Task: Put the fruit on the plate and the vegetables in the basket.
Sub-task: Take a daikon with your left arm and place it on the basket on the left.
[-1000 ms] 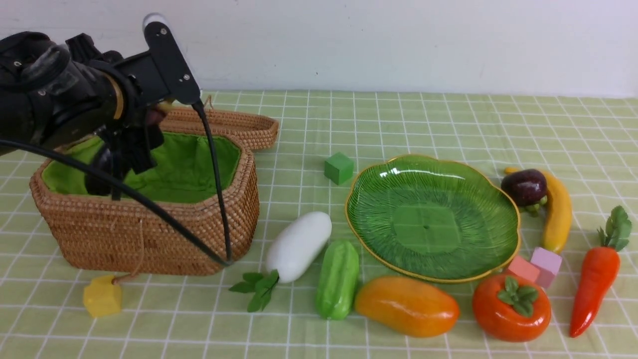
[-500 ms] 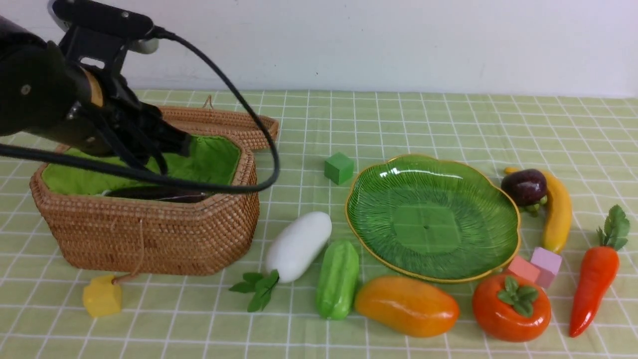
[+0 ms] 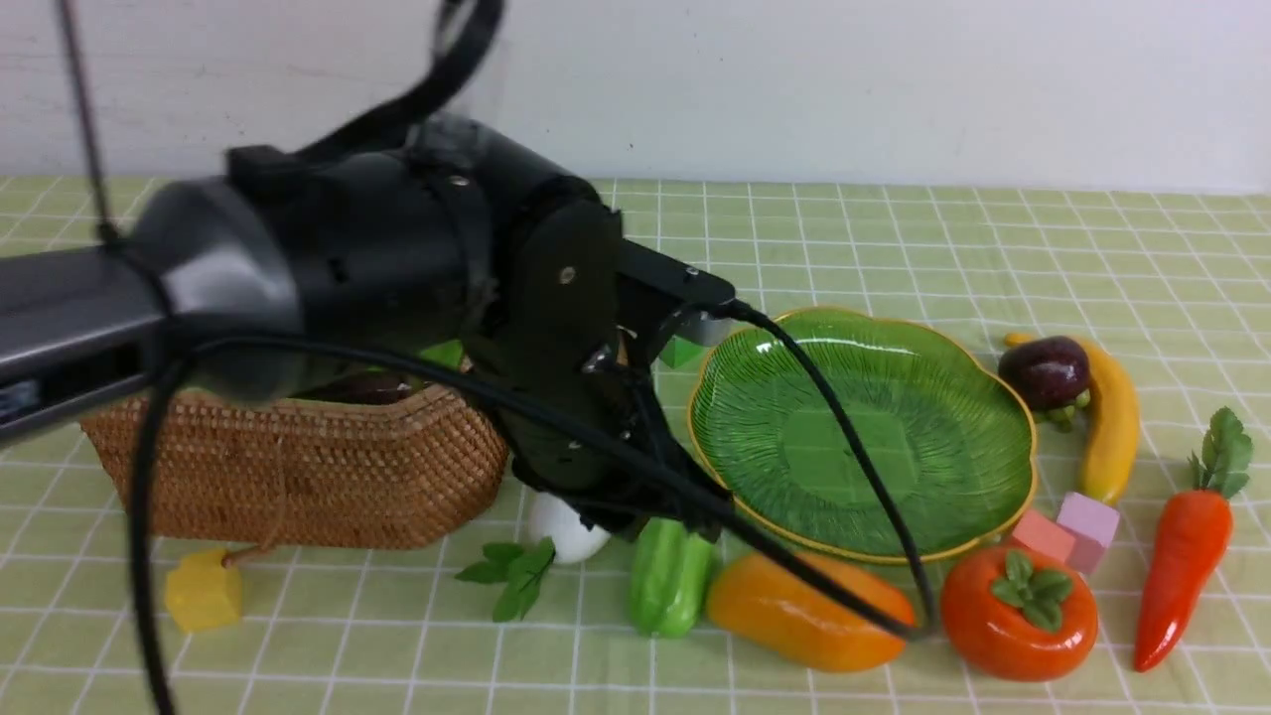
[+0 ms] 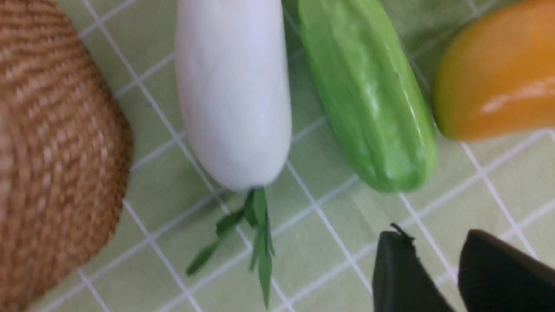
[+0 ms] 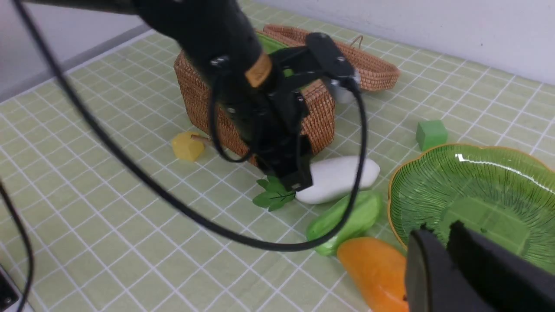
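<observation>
Radish (image 4: 234,95) is what I'm after now, as I read it. It lies on the cloth (image 4: 329,242) just beside the basket (image 3: 298,467)'s near corner, leaves (image 4: 260,225) toward me. My left gripper (image 4: 433,245) hangs low past the leafy end, fingers (image 4: 399,277) parted, nothing between them.

— Spotter: Which step are we on?

— Me: Vegetables to the basket. A dark shape inside it looks like the eggplant (image 3: 362,385). The gourd (image 4: 368,95) and carrot (image 3: 1187,566) are out on the cloth, and the plate (image 3: 864,427) holds no fruit yet. Early going, I'd say.

— Spotter: What does the next move need?

— Me: I'd bring the fingers over the white body, across its width. The leaves look too flimsy to hold. Then widen, drop, close, and lift above the wicker rim.

— Spotter: Room?

— Me: Tight on one side. The gourd runs just beside the radish, closest at the far end, with the mango (image 4: 494,73) just beside the gourd's other flank. A finger going down between radish and gourd could shove the gourd. On the basket side there's an open strip of cloth, and the cloth in front of the leaves is free. The plate's yellow rim is near my arm, so I'd lift straight before swinging.

— Spotter: And the other arm?

— Me: My right gripper (image 5: 446,236) looks on from the plate side, fingers together, empty.
</observation>
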### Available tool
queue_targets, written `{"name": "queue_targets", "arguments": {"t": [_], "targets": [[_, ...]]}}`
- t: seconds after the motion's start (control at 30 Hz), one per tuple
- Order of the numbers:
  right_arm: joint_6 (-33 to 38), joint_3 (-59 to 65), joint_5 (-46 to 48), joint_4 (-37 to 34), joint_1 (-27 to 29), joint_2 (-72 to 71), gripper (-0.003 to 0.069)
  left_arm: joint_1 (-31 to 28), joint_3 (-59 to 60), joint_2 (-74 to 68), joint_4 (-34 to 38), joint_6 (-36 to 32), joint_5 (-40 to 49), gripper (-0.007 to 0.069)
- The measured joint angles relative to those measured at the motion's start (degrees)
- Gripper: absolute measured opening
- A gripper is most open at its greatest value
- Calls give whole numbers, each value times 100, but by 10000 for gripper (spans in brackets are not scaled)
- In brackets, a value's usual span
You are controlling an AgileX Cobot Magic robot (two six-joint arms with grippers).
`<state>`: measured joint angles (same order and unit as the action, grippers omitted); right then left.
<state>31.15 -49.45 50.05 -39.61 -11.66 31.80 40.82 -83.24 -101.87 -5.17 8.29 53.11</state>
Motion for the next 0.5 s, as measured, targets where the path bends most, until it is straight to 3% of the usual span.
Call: {"name": "queue_targets", "arguments": {"t": [0.13,0.23,0.5], "targets": [[0,0,137,18,0,0,80,0,-595,-680,-610,0,-2,444],[0,0,234,18,0,0,84,0,-729,-931,-979,0,-96,504],[0,0,326,18,0,0,87,0,-769,-1444,-1791,0,-316,538]]}}
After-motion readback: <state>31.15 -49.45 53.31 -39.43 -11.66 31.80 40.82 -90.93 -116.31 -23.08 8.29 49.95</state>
